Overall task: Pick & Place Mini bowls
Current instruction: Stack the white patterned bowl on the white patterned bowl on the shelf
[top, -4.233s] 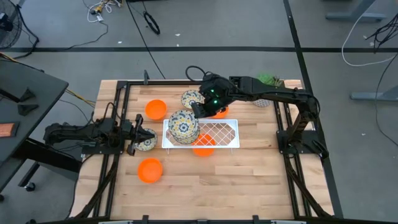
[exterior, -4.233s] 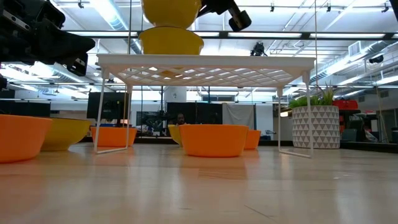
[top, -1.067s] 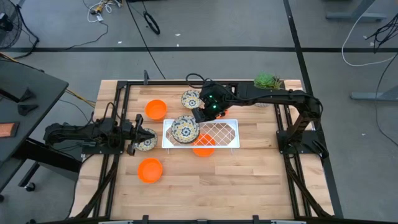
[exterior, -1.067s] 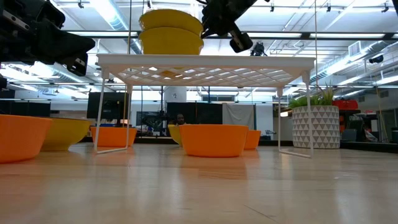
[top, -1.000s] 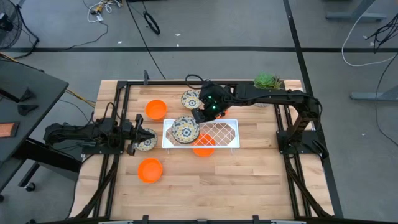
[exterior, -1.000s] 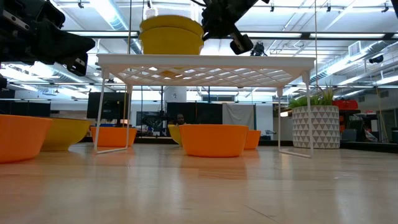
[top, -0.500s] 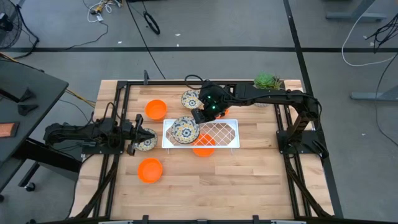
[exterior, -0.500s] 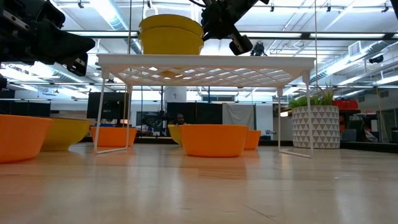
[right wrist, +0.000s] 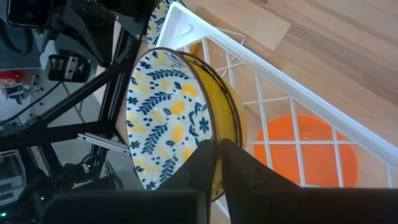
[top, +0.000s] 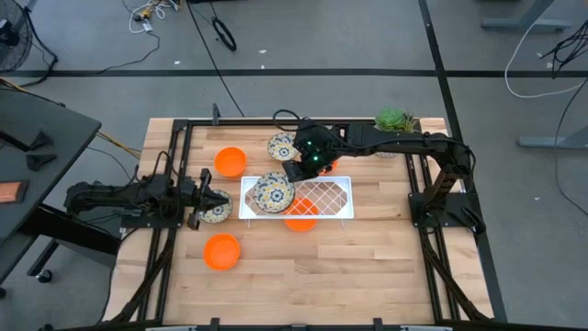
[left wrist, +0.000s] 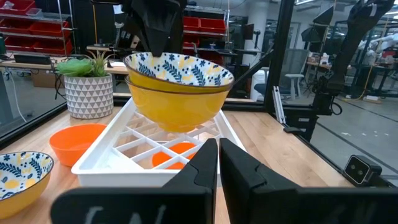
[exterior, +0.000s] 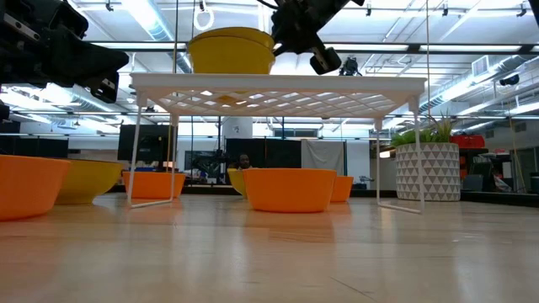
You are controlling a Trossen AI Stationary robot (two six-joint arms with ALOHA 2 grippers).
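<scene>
A white rack (top: 322,195) is standing mid-table, and two floral bowls (top: 273,190) are sitting nested on its left end, yellow outside and patterned blue and yellow inside. The right gripper (top: 296,171) is reaching in from the far right side and is hanging at the far rim of the top bowl; in the right wrist view its fingers (right wrist: 203,163) are straddling that rim with only a narrow gap, but whether they are pinching it or have let go cannot be told. The left gripper (top: 198,199) is held up above the table's left side, its fingers (left wrist: 200,163) pressed together and empty, pointing towards the rack. Just beside its tip, a third floral bowl (top: 216,211) is resting on the wood, and a fourth (top: 281,146) is sitting on the far side of the rack. One orange bowl (top: 230,161) is sitting far left of the rack, another (top: 221,251) is nearer the front edge, and a third (top: 299,217) is lying under the rack, showing through the grid. A potted plant (top: 396,120) is standing at the far right corner.
</scene>
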